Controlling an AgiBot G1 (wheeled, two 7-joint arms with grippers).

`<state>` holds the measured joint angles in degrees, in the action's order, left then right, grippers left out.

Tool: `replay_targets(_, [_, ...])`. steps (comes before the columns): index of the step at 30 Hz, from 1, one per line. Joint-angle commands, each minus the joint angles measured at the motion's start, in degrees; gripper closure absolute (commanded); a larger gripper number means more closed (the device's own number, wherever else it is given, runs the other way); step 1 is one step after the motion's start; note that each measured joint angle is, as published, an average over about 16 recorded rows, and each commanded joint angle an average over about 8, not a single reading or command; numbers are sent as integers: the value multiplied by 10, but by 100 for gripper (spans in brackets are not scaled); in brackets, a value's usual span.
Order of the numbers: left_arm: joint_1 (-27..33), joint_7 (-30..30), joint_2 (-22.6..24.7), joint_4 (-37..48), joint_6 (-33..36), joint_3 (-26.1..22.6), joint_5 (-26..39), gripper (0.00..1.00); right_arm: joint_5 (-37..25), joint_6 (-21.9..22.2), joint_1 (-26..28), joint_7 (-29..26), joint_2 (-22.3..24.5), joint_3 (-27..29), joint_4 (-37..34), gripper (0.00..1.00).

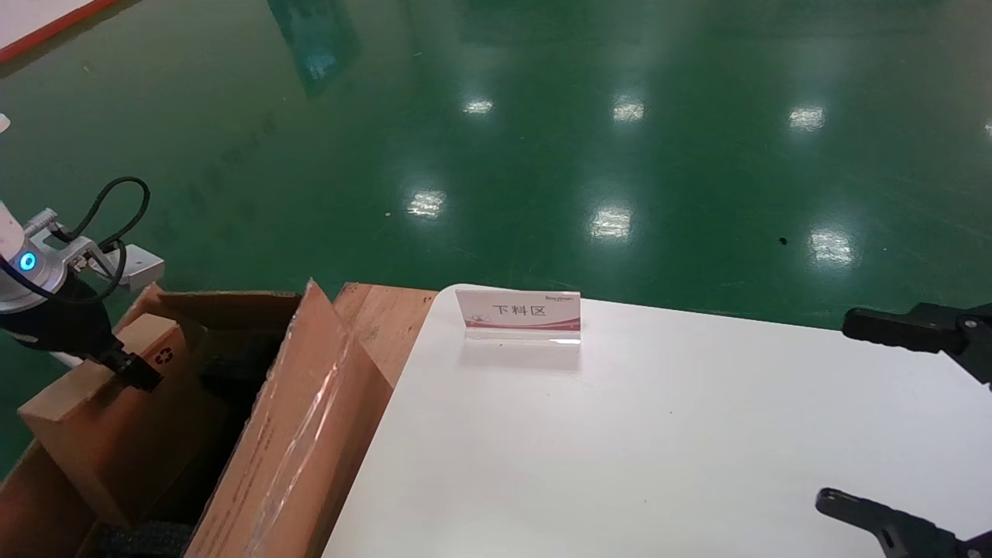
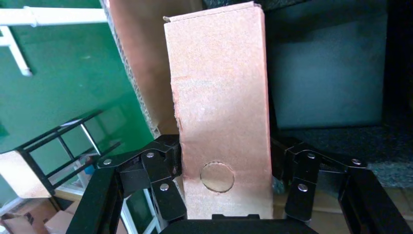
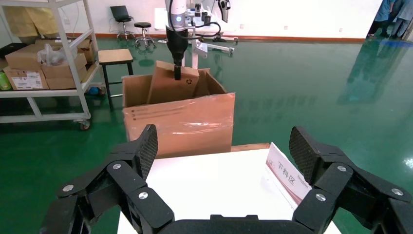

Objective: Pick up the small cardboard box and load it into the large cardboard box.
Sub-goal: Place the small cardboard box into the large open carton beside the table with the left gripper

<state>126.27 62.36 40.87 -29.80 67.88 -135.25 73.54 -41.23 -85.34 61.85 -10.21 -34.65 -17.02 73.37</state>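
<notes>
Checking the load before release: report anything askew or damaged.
The small cardboard box sits tilted on edge in the large cardboard box, partly above its rim, clamped by the left gripper. One long edge looks frayed. The right gripper hangs open over the white table.

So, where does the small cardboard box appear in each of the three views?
Head view: the small cardboard box is at far left, tilted inside the large cardboard box, held by the left gripper.
Left wrist view: it fills the centre, between the fingers.
Right wrist view: it is in the distance, sticking out of the carton.
Shared landmark: the large cardboard box.
</notes>
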Motion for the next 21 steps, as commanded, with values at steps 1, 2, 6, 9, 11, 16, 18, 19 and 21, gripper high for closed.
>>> replay_targets(1, [-9, -2, 5, 12, -7, 1, -2, 100, 0, 0, 0, 0, 0, 0, 0, 0])
replay_targets(2, [-11, -4, 7, 18, -10, 2, -2, 100, 0, 0, 0, 0, 0, 0, 0, 0])
replay_targets(6, [-20, -9, 18, 43, -19, 4, -3, 100, 0, 0, 0, 0, 0, 0, 0, 0])
replay_targets(9, [-24, -13, 26, 61, -24, 6, -4, 100, 0, 0, 0, 0, 0, 0, 0, 0])
replay_targets(11, [-26, -15, 31, 72, -26, 7, -5, 100, 0, 0, 0, 0, 0, 0, 0, 0])
replay_targets(16, [-30, -21, 42, 93, -28, 10, -7, 100, 0, 0, 0, 0, 0, -1, 0, 0])
replay_targets(18, [-32, -24, 45, 100, -26, 11, -9, 100, 0, 0, 0, 0, 0, -1, 0, 0])
replay_targets(19, [-33, -25, 46, 102, -25, 11, -10, 100, 0, 0, 0, 0, 0, -1, 0, 0])
replay_targets(21, [-36, -27, 48, 106, -22, 12, -12, 100, 0, 0, 0, 0, 0, -1, 0, 0])
